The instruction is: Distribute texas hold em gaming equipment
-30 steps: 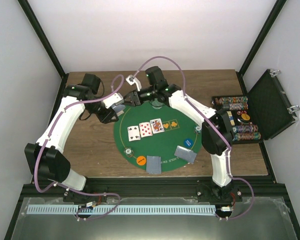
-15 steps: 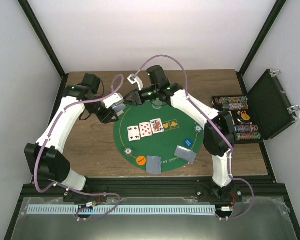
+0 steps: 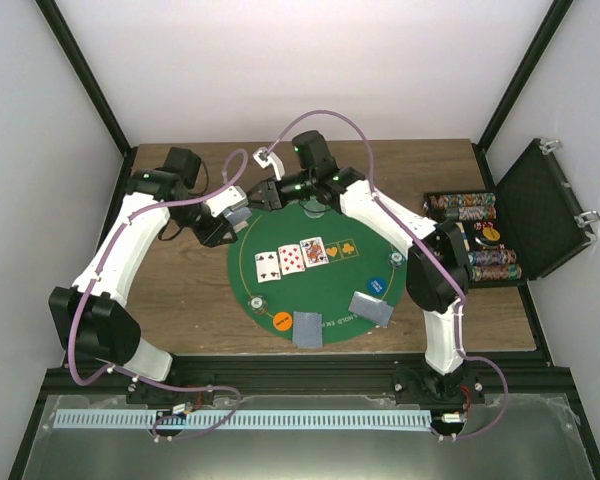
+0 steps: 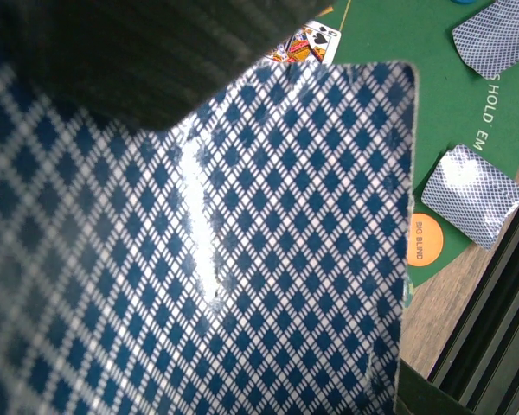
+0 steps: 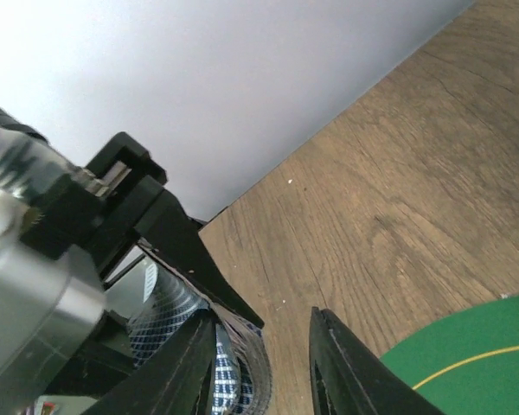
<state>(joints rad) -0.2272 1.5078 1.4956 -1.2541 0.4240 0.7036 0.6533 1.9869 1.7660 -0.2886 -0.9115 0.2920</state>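
My left gripper (image 3: 227, 222) is shut on a deck of playing cards (image 3: 237, 214) at the mat's far-left rim. The deck's blue-and-white diamond back fills the left wrist view (image 4: 242, 251). My right gripper (image 3: 264, 195) is open right beside the deck. In the right wrist view the deck's curved edge (image 5: 239, 367) lies against my right gripper's (image 5: 264, 367) left finger (image 5: 186, 367). Three face-up cards (image 3: 292, 257) lie in a row on the mat. Two face-down piles (image 3: 307, 328) (image 3: 372, 308) lie at its near rim, with an orange disc (image 3: 282, 321) and a blue disc (image 3: 377, 286).
The round green mat (image 3: 330, 290) covers the middle of the wooden table (image 3: 185, 300). An open black case (image 3: 540, 205) with rows of poker chips (image 3: 465, 208) stands at the right edge. Black frame posts run along the sides.
My right gripper is still beside the deck held by my left gripper. The left arm and the cards on the mat have not moved.
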